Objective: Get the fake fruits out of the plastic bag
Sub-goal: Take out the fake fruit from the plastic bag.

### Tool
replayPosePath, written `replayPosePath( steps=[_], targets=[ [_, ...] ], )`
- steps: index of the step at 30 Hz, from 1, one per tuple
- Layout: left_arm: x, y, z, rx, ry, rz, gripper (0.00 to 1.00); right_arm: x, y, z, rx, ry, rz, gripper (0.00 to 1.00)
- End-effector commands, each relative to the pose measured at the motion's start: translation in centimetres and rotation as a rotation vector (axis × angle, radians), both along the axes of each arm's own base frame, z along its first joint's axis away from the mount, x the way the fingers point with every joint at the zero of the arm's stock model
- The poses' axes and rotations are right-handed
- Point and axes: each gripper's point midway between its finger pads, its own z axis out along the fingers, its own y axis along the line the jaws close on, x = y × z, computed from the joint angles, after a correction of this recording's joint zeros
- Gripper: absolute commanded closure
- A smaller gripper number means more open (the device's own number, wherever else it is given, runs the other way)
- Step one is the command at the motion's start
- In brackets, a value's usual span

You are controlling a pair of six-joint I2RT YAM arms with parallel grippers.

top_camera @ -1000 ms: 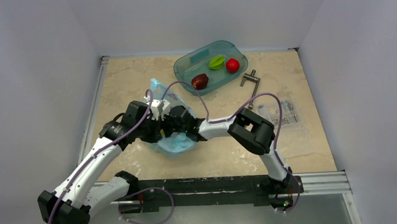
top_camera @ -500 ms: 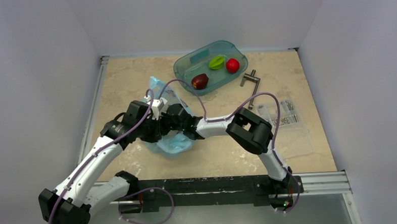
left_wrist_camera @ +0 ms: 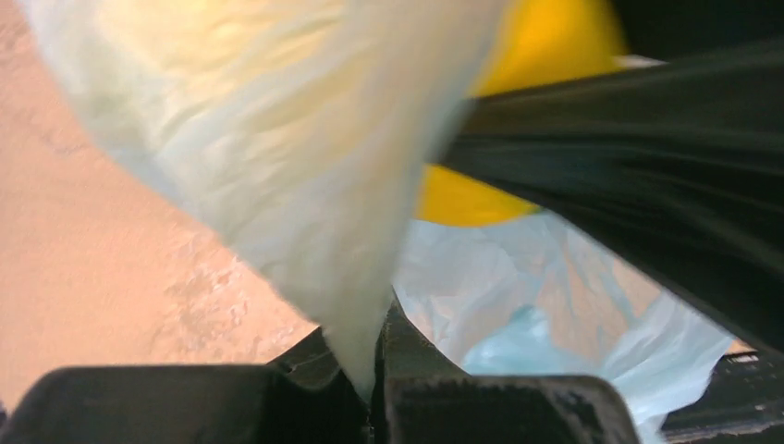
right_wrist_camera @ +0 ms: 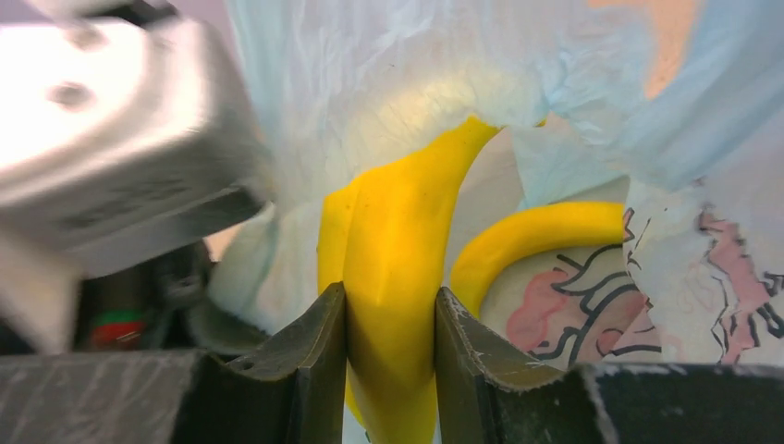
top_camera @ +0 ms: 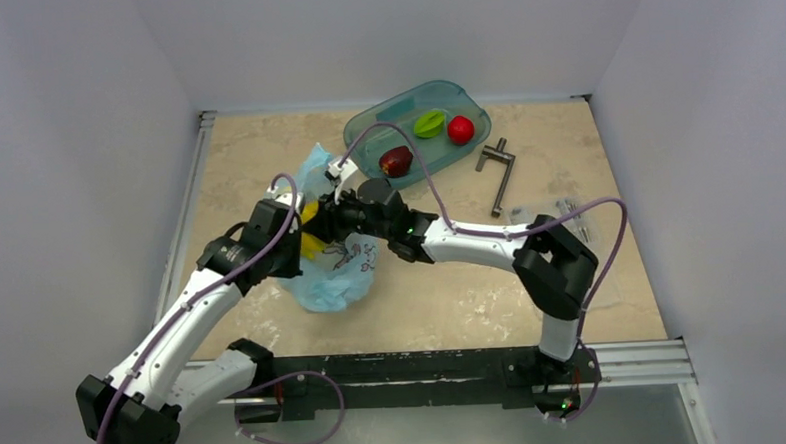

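Observation:
The light-blue plastic bag (top_camera: 333,270) lies left of the table's middle. My left gripper (top_camera: 291,224) is shut on a fold of the bag (left_wrist_camera: 305,185) and holds it up. My right gripper (top_camera: 327,217) is shut on the yellow banana (right_wrist_camera: 393,277), which sticks out of the bag's mouth (top_camera: 311,232). The banana also shows in the left wrist view (left_wrist_camera: 545,55), behind my right gripper's dark finger. The dark maroon fruit (top_camera: 395,162) lies in the teal tray (top_camera: 404,109).
The tray at the back also holds a green ridged fruit (top_camera: 428,124) and a bright red round fruit (top_camera: 460,129). A metal clamp (top_camera: 500,169) lies right of the tray. A clear packet of metal parts (top_camera: 569,219) lies at the right, partly behind my right arm.
My right arm has swung its elbow to the right and lifted the banana to the bag's mouth. The bag has been spread, and the banana now shows.

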Motion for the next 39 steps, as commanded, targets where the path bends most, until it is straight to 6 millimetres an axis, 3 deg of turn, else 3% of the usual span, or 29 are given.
replayPosePath(
  steps=[1, 7, 14, 17, 23, 30, 33, 39],
  targets=[
    [0.3, 2.4, 0.0, 0.082, 0.011, 0.122, 1.00, -0.4, -1.4, 4.8, 0.077, -0.031, -0.003, 1.00],
    [0.4, 2.2, -0.4, 0.078, 0.040, 0.113, 1.00, -3.0, -2.8, 5.5, 0.071, -0.027, 0.088, 1.00],
    [0.3, 1.3, -0.2, 0.034, 0.031, 0.064, 1.00, -6.4, -4.1, 2.2, 0.009, 0.034, 0.224, 1.00],
    [0.3, 1.5, -0.2, 0.039, 0.025, 0.073, 1.00, -7.2, -5.1, 2.4, 0.013, 0.037, 0.223, 1.00],
    [0.4, 2.4, 0.1, 0.067, 0.004, 0.118, 1.00, -9.1, -7.5, 5.0, 0.029, -0.025, 0.258, 1.00],
    [0.4, 2.4, 0.1, 0.069, 0.006, 0.117, 1.00, -9.4, -12.2, 10.5, 0.075, -0.146, 0.124, 1.00],
    [0.4, 2.4, 0.3, 0.066, -0.001, 0.119, 1.00, -9.0, -14.4, 11.4, 0.042, -0.185, 0.047, 1.00],
    [0.5, 2.2, 0.3, 0.054, -0.005, 0.109, 1.00, -7.1, -19.1, 11.1, 0.010, -0.273, -0.154, 1.00]
  ],
)
